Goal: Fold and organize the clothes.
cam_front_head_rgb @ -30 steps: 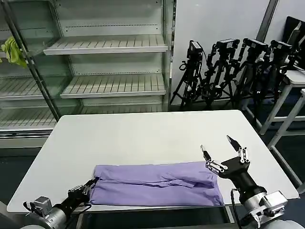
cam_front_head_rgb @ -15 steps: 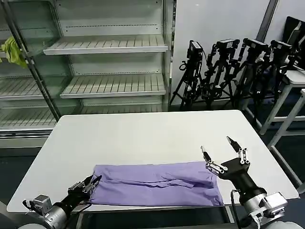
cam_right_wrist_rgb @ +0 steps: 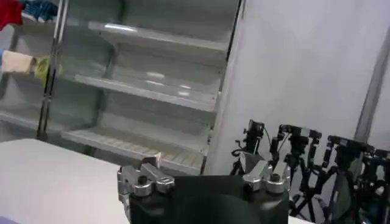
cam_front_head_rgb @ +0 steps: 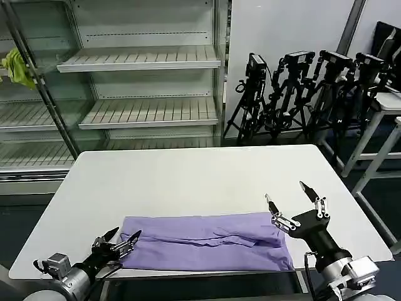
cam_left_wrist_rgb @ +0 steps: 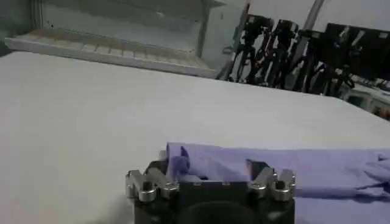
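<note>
Lavender T-shirt (cam_front_head_rgb: 207,241) is lying folded into a long flat band on the white worktop (cam_front_head_rgb: 188,175), along the worktop's near edge, running across the robot's front. In the left wrist view the shirt (cam_left_wrist_rgb: 286,170) is showing a raised, slightly curled end just beyond the fingers.

Left end effector (cam_front_head_rgb: 121,241) is sitting low at the shirt's left end, fingers spread apart, tips just at the fabric edge and gripping nothing. From the left wrist view (cam_left_wrist_rgb: 210,167), one fingertip is overlapping the curled shirt end; contact cannot be confirmed.

Right end effector (cam_front_head_rgb: 289,202) is hovering above the shirt's right end, raised off the worktop, fingers spread wide and pointing away from the robot, holding nothing. In the right wrist view (cam_right_wrist_rgb: 198,164) it is facing the shelving.

Beyond the worktop's far edge: metal shelving unit (cam_front_head_rgb: 138,59) with a yellow-green cloth (cam_front_head_rgb: 17,68) hanging at its left side; a group of black tripods (cam_front_head_rgb: 307,94) is standing to the right of the shelving.
</note>
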Action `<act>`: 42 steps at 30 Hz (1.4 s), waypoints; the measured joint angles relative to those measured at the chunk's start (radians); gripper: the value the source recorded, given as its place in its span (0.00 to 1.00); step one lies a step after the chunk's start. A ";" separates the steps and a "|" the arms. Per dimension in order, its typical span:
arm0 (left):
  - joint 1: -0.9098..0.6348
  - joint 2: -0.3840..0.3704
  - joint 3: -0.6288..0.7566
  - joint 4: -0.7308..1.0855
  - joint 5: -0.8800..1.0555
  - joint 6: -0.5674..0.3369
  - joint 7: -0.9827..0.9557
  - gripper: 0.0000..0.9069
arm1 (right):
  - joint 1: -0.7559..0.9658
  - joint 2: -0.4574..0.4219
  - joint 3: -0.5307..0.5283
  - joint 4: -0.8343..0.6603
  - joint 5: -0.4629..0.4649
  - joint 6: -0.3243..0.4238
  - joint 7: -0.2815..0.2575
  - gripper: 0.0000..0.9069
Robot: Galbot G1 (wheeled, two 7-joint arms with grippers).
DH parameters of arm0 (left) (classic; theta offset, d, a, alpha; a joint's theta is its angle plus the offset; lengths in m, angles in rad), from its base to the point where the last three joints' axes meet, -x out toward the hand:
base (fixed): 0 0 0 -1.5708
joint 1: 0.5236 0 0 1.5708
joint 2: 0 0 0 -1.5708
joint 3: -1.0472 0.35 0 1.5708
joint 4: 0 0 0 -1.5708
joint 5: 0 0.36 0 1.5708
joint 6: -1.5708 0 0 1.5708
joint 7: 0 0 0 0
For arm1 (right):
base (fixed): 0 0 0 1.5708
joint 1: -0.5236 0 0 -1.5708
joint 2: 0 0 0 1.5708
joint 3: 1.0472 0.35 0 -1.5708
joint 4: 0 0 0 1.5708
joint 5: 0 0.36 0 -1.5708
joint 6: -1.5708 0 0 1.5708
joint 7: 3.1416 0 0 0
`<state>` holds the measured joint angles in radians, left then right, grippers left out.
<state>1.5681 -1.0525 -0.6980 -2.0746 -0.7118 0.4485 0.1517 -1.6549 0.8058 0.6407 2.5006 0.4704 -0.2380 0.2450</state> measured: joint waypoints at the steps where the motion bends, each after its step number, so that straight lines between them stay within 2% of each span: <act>1: -0.004 0.000 0.002 0.005 0.000 0.000 0.000 0.98 | -0.002 0.001 0.001 0.000 -0.001 0.000 0.000 1.00; 6: -0.024 0.006 0.013 0.033 0.000 -0.002 0.002 0.97 | -0.011 0.008 0.002 0.001 -0.007 0.000 0.000 1.00; 9: -0.028 0.008 0.016 0.046 -0.001 -0.002 0.004 0.90 | -0.014 0.012 0.002 0.001 -0.011 0.000 0.000 1.00; 11: -0.030 0.010 0.019 0.050 -0.001 -0.002 0.006 0.71 | -0.016 0.014 0.002 0.003 -0.012 0.000 -0.001 1.00; 12: -0.030 0.010 0.020 0.052 -0.001 -0.003 0.007 0.67 | -0.017 0.015 0.002 0.004 -0.012 0.000 -0.001 1.00; 13: -0.031 0.010 0.021 0.053 -0.001 -0.003 0.007 0.58 | -0.019 0.016 0.002 0.005 -0.012 0.000 -0.001 1.00; 14: -0.031 0.011 0.022 0.054 -0.001 -0.003 0.008 0.44 | -0.020 0.017 0.003 0.006 -0.013 0.000 -0.001 1.00; 15: -0.031 0.011 0.023 0.055 -0.001 -0.003 0.009 0.44 | -0.022 0.018 0.004 0.006 -0.013 0.000 -0.001 1.00; 16: -0.030 0.010 0.024 0.055 -0.001 -0.004 0.010 0.28 | -0.023 0.018 0.005 0.007 -0.013 0.000 -0.001 1.00; 17: -0.030 0.010 0.025 0.056 -0.001 -0.004 0.011 0.19 | -0.025 0.019 0.006 0.008 -0.014 0.001 -0.001 1.00; 18: -0.031 0.009 0.026 0.056 0.000 -0.004 0.011 0.14 | -0.027 0.020 0.007 0.009 -0.015 0.002 -0.001 1.00; 25: -0.024 0.003 0.025 0.055 0.001 -0.006 0.016 0.08 | -0.039 0.024 0.011 0.013 -0.021 0.006 -0.001 1.00; 42: -0.007 -0.008 0.013 0.027 0.002 -0.010 0.022 0.06 | -0.067 0.025 0.029 0.033 -0.027 0.015 -0.002 1.00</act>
<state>1.5612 -1.0609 -0.6850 -2.0474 -0.7098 0.4388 0.1741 -1.7217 0.8307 0.6702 2.5340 0.4435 -0.2231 0.2433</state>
